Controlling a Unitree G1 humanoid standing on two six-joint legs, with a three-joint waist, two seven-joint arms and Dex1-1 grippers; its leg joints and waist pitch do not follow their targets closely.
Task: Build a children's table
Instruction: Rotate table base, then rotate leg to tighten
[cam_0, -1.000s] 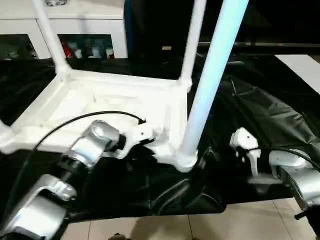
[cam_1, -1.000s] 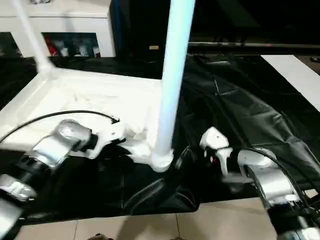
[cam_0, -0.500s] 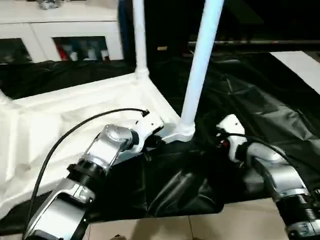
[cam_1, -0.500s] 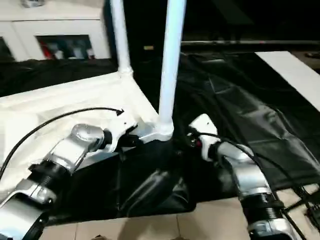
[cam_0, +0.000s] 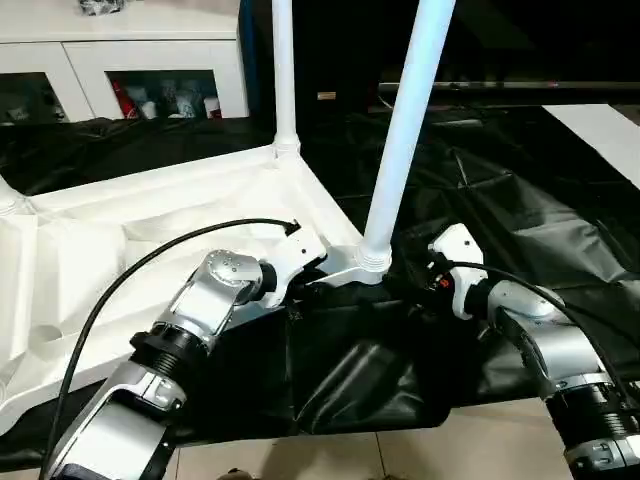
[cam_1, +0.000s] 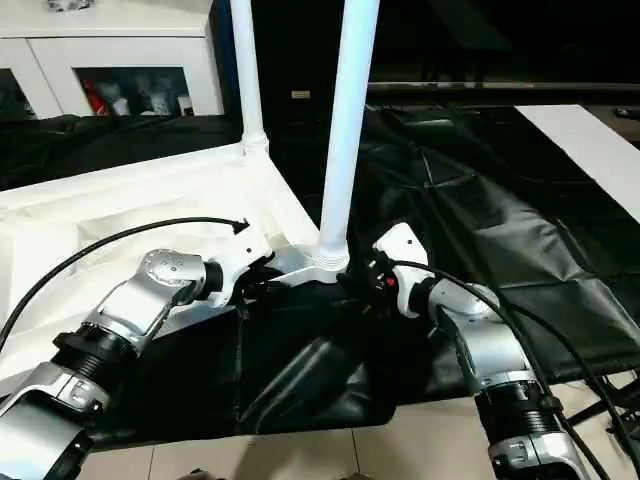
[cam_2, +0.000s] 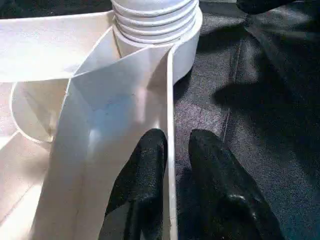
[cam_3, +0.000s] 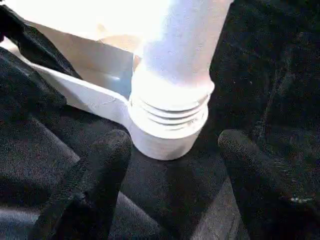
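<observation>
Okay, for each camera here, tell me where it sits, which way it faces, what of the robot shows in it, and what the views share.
Left eye view: on the head, facing forward and down at the upturned tabletop on the black cloth; both silver forearms show.
Right eye view: beside it, same scene, same forearms.
Left wrist view: on the left wrist, looking along the left tool, whose fingers straddle the tabletop's rim.
Right wrist view: on the right wrist, looking along the right tool, open on either side of the corner socket.
Shared: all four show the near leg at that socket.

Crumpled black cloth (cam_0: 520, 230) covers the bench; white cabinet (cam_0: 130, 60) behind.
</observation>
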